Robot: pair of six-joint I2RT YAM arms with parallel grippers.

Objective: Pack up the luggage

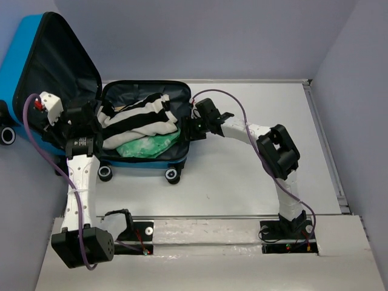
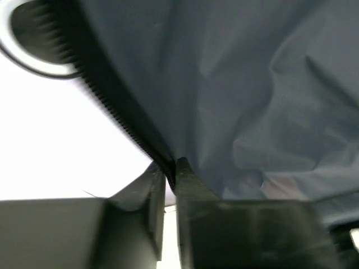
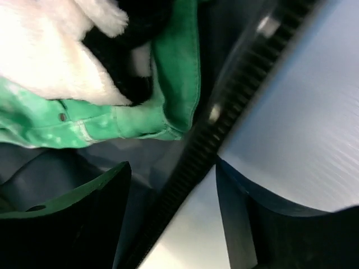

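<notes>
At near-left corner, left gripper (image 2: 170,171) pinches luggage (image 1: 140,162) lid (image 1: 57,57) rim; right gripper (image 3: 168,185) spread astride zip (image 3: 193,148). Risk: thin pinch slips, lid drops onto R claw.

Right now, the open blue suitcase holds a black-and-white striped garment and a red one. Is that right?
Not quite. The open blue suitcase does hold a striped garment, but the other garment is green, not red. The top view shows this, and the right wrist view shows the same green cloth up close.
</notes>
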